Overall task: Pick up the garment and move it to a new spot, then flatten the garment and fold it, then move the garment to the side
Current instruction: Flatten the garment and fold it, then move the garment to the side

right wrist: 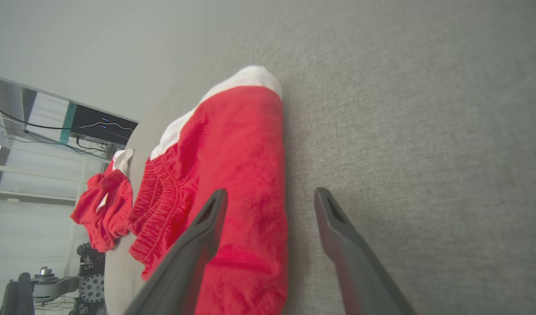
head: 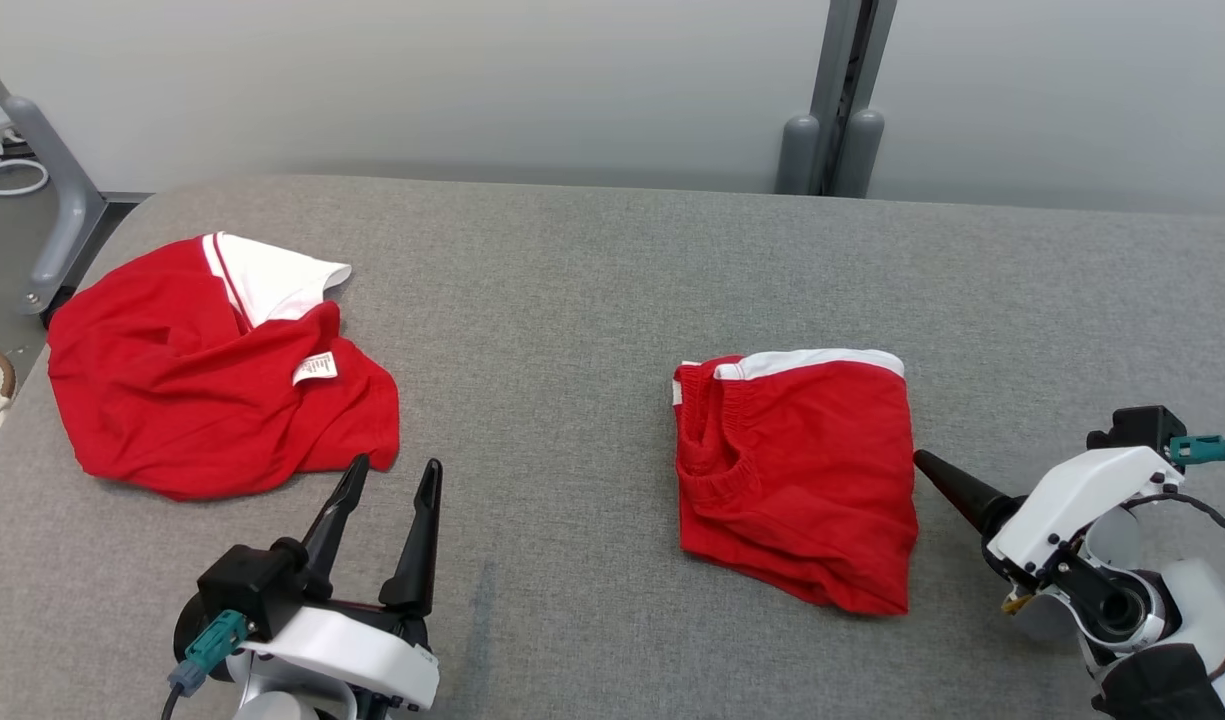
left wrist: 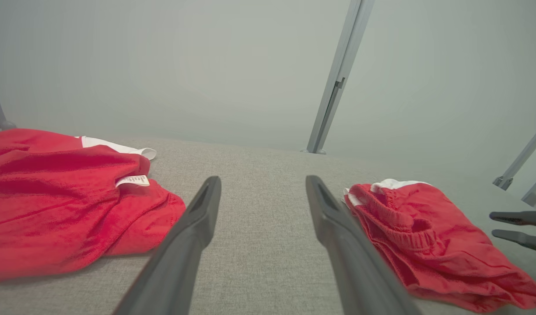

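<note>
Red: one folded garment (head: pixel 797 470), one crumpled garment (head: pixel 212 390).

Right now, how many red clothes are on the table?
2. A crumpled red garment lies at the left side of the table. A folded red garment lies right of the middle. More could hide under either; I cannot tell.

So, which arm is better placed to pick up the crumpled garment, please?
Left: left jaws stand open just beside the crumpled garment; right jaws sit by the folded garment.
</note>
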